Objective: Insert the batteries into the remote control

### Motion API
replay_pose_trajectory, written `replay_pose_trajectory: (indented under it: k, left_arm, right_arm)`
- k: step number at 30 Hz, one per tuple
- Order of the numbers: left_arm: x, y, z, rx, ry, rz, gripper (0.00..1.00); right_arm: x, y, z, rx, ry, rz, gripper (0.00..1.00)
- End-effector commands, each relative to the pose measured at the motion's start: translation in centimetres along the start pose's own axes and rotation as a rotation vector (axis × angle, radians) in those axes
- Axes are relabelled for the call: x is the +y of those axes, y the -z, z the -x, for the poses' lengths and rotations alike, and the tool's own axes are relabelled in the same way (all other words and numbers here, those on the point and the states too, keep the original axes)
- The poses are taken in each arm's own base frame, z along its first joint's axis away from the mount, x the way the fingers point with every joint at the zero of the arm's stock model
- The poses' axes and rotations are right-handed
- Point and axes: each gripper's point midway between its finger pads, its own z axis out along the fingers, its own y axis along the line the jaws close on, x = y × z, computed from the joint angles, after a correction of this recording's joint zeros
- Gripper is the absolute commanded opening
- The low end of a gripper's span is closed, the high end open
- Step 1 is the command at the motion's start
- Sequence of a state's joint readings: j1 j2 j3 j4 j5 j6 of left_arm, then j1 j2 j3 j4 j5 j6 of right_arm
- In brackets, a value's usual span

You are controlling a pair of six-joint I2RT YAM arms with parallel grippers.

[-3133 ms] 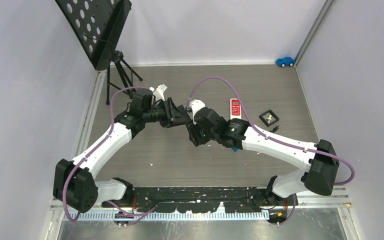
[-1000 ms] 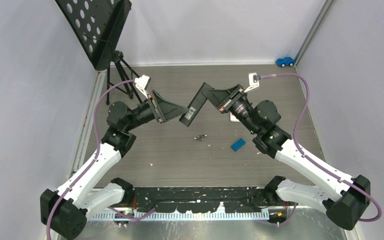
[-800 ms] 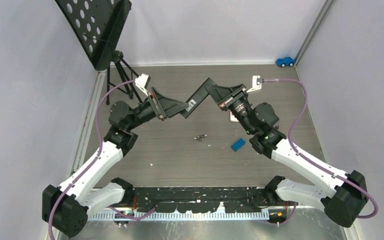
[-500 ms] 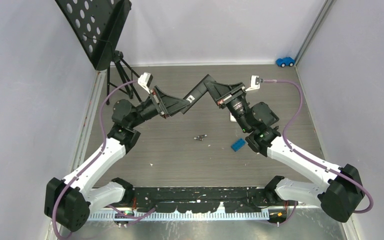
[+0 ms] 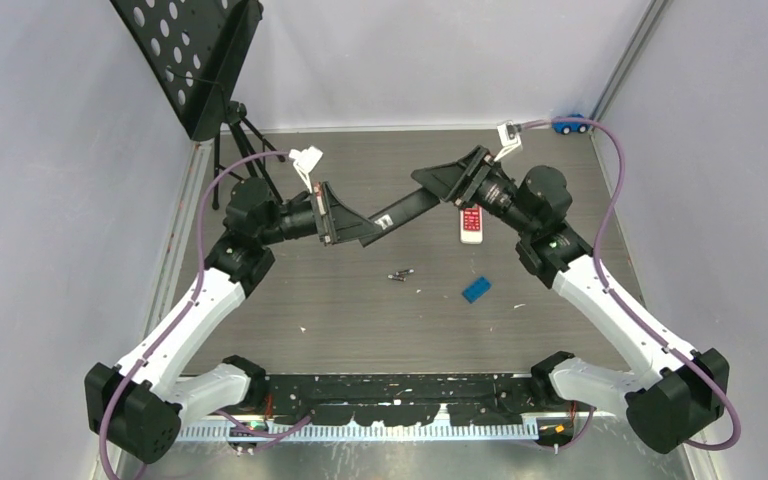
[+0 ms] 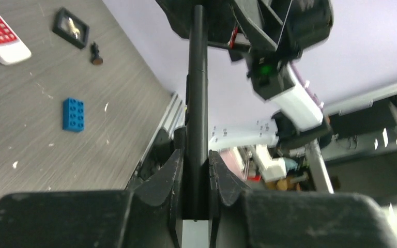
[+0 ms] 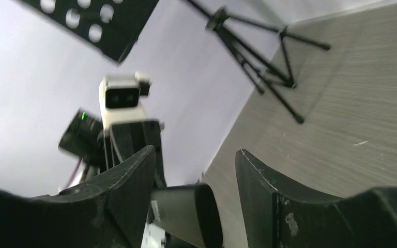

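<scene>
Above the middle of the table [image 5: 360, 330], a long black remote control [image 5: 407, 206] hangs in the air between the two arms, slanting up from left to right in the top view. The left gripper [image 6: 196, 166] is clenched on one end of it. In the left wrist view both fingers [image 6: 168, 175] press against the narrow black body, which runs straight away from the camera toward the other arm. The right gripper [image 7: 194, 155] is released. Its two fingers stand wide apart with the remote's rounded end between them, close against one finger and with a clear gap to the other.

The batteries [image 5: 401, 273], tiny dark cylinders lying close together, rest on the table below the raised remote, near the centre and apart from both arms. A blue block [image 5: 476, 289] lies to their right, slightly nearer the arm bases. A white remote [image 5: 471, 223] with a red face lies flat farther back, just beside the right arm's wrist. In the left wrist view a small black square frame [image 6: 71, 25] and a small dark piece [image 6: 96, 53] sit on the table to the right of the white remote, beyond the blue block. A blue toy car [image 5: 570, 124] is parked at the far right corner. A black perforated music stand [image 5: 195, 60] on a tripod stands at the far left corner.
</scene>
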State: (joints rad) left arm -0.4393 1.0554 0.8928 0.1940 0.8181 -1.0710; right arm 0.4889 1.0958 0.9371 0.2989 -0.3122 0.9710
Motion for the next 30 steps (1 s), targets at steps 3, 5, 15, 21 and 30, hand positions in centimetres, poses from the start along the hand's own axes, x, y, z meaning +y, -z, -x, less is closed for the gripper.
replay_pose_trajectory:
  k: [3, 5, 15, 21, 30]
  left_arm:
    - [-1.5, 2.0, -4.0, 0.263, -0.191, -0.113, 0.0]
    - [-1.5, 2.4, -4.6, 0.292, -0.207, -0.121, 0.0]
    - [-1.2, 2.5, -4.8, 0.304, -0.216, -0.115, 0.0]
    - [-1.5, 2.9, -5.1, 0.319, -0.242, -0.123, 0.0]
    - [-2.4, 2.9, -4.3, 0.273, -0.257, -0.114, 0.07]
  right_arm:
    - [3.1, 3.9, -7.4, 0.493, 0.175, 0.287, 0.63]
    - [2.8, 4.4, -8.3, 0.537, 0.177, 0.317, 0.62]
    - [3.5, 6.4, -9.8, 0.611, 0.147, 0.398, 0.62]
    - [3.0, 6.7, -10.4, 0.636, 0.1, 0.38, 0.5]
    - [4.4, 6.9, -9.7, 0.598, 0.075, 0.431, 0.01]
